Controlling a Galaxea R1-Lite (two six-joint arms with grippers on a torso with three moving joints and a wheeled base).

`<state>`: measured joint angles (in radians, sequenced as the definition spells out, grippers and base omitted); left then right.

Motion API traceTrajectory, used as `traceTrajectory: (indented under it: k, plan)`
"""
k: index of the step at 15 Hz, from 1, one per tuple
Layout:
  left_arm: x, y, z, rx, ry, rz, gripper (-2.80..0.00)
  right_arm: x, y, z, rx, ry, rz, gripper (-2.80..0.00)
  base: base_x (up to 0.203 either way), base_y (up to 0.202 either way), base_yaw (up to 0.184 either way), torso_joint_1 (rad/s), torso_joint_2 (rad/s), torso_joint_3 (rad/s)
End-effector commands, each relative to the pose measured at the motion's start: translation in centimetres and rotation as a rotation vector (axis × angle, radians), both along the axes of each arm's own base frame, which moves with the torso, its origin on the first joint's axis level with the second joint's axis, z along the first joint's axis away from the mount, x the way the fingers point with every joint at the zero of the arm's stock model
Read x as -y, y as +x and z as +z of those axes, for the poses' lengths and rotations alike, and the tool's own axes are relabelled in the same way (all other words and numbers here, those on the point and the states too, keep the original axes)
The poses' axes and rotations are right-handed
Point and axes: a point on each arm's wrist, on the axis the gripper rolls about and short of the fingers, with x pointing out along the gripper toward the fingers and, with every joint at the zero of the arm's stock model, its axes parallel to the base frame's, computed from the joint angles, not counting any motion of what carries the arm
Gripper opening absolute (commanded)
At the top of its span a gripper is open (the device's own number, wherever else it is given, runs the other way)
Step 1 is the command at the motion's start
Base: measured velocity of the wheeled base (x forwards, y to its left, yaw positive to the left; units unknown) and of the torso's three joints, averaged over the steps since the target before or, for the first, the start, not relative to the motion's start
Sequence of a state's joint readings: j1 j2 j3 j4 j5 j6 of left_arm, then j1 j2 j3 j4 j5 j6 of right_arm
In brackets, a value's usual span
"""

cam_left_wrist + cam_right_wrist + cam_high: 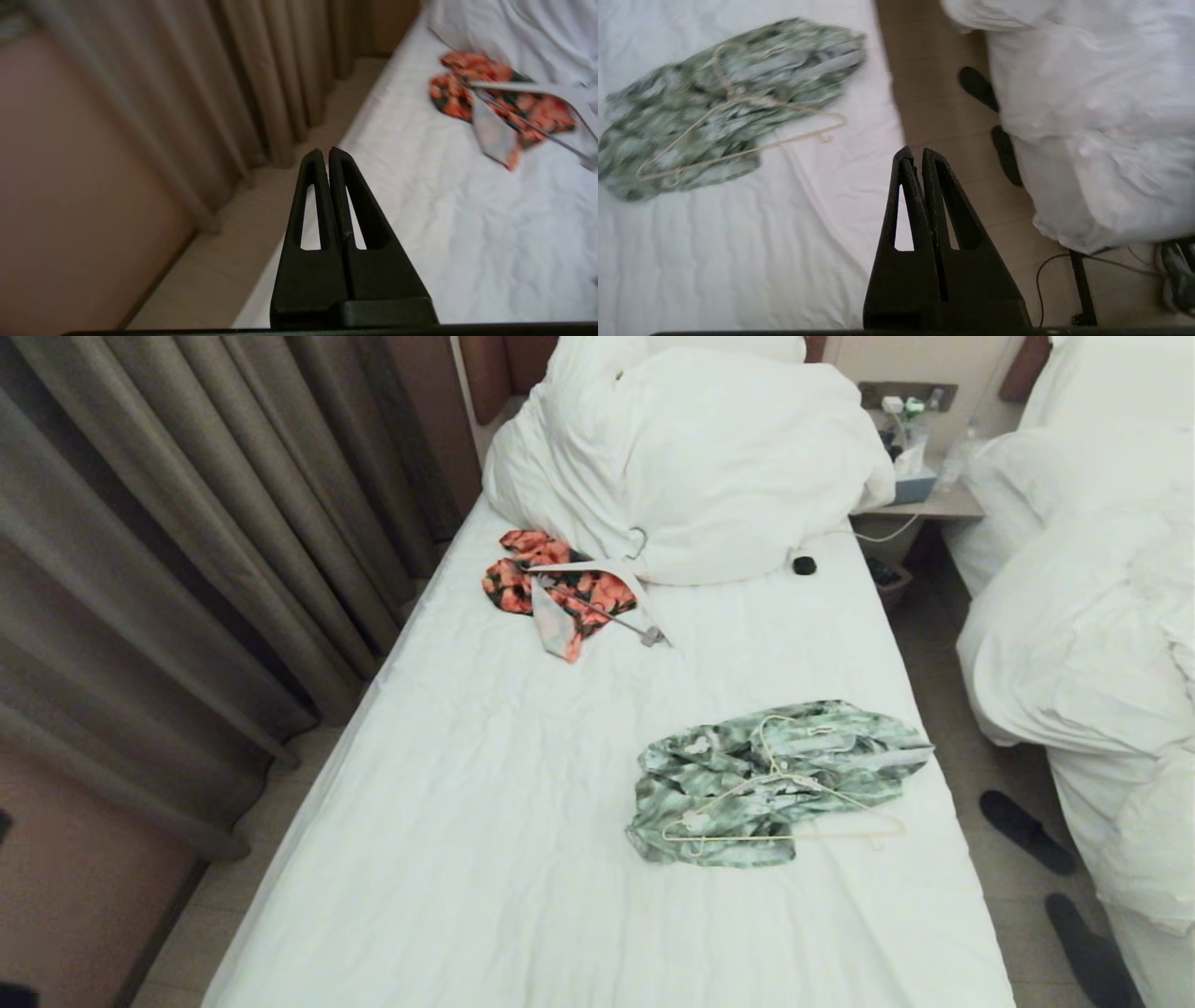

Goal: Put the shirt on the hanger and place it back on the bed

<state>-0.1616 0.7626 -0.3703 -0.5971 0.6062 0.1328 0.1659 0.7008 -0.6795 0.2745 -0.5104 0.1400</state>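
The green and white shirt point(747, 775) lies crumpled on the bed point(523, 859), toward its right edge. The thin cream hanger point(794, 803) rests on top of the shirt, its hook pointing toward the head of the bed. Both show again in the right wrist view, shirt point(672, 93) and hanger point(738, 126). My right gripper point(919, 151) is shut and empty above the bed's right edge, well short of the shirt. My left gripper point(325, 151) is shut and empty over the bed's left edge. Neither arm shows in the head view.
An orange-red floral garment point(551, 583) with a flat white hanger point(607, 588) lies near the big duvet point(691, 457). Curtains point(187, 541) run along the left. A second bed point(1092, 644) stands right, with dark slippers point(1027, 831) in the aisle and a nightstand point(924, 499) behind.
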Motion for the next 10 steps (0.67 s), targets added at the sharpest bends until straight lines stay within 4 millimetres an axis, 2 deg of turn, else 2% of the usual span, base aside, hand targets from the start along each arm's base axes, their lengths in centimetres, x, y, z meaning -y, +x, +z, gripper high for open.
traceTrajectory:
  k: [1, 3, 6, 8, 10]
  plan:
    - [-1.0, -5.6, -0.6, 0.142, -0.022, 0.047, -2.80, 0.7, -3.9, -0.8, 0.122, 0.017, -0.062, -2.80, 0.000, 0.000, 0.000, 0.000, 0.00, 0.000]
    - [-1.2, -7.8, -2.7, 0.135, -0.018, 0.067, -2.80, 0.8, -5.7, -2.3, 0.146, 0.008, -0.104, -2.80, 0.000, 0.000, 0.000, 0.000, 0.00, 0.000]
    - [-1.1, -9.1, -6.6, 0.087, 0.002, 0.068, -2.80, 0.8, -8.3, -4.5, 0.184, -0.020, -0.114, -2.80, 0.000, 0.000, 0.000, 0.000, 0.00, 0.000]
    - [-0.8, -9.8, -8.7, 0.104, 0.036, -0.020, -2.80, 0.7, -9.1, -6.6, 0.191, -0.019, -0.061, -2.80, 0.000, 0.000, 0.000, 0.000, 0.00, 0.000]
    - [-0.5, -10.4, -10.9, 0.081, 0.079, -0.129, -2.80, 0.3, -9.3, -8.3, 0.194, 0.000, 0.069, -2.80, 0.000, 0.000, 0.000, 0.000, 0.00, 0.000]
